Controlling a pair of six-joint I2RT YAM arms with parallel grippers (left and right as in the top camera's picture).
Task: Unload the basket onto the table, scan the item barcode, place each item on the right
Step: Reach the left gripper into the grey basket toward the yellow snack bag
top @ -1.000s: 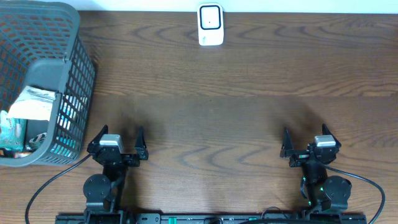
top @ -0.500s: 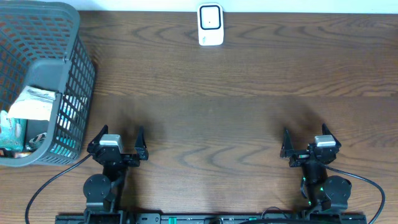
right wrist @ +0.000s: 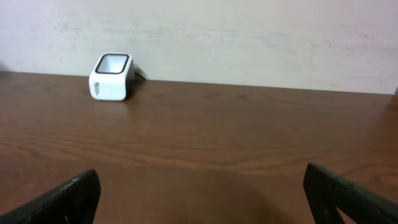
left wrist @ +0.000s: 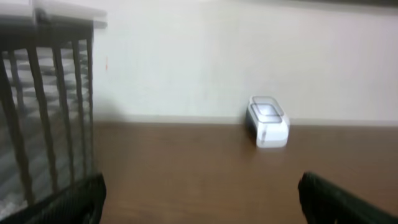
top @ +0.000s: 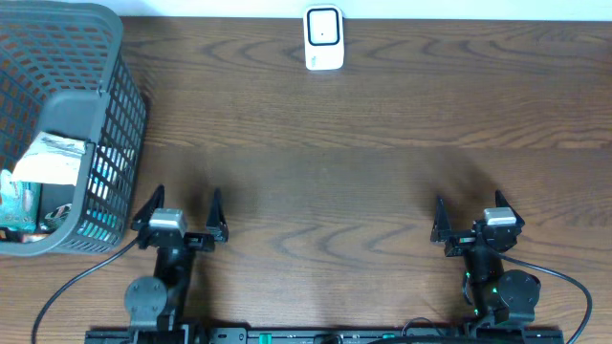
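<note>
Bench (top: pixel 363 172): a dark brown wood-grain top with a dull finish. It ran the full width of the overhead view, and faint shadows lay on it ahead of both arms.
Wall (right wrist: pixel 249 37): pale and plain, with slight scuffs. It rose straight from the bench's far edge in both wrist views.
Barcode scanner (top: pixel 324 38): a small white unit with a dark-framed window. It stood at the middle of the far edge, close to the wall and well apart from both hands.
Basket (top: pixel 110 115): grey plastic lattice at the far left of the bench, cut off by the picture's edge. Its near corner was just beside the left arm.
Items: a white packet (top: pixel 50 161) and a teal packet (top: pixel 17 203) lay inside the basket near its front wall. No barcode could be made out.
Left hand (top: pixel 187 199): at the near edge, aimed toward the wall, with its fingers spread wide and nothing between them.
Right hand (top: pixel 468 203): at the near edge on the other side, also spread wide and holding nothing.
Cables (top: pixel 67 287): black, looping from the arm bases along the near edge.
</note>
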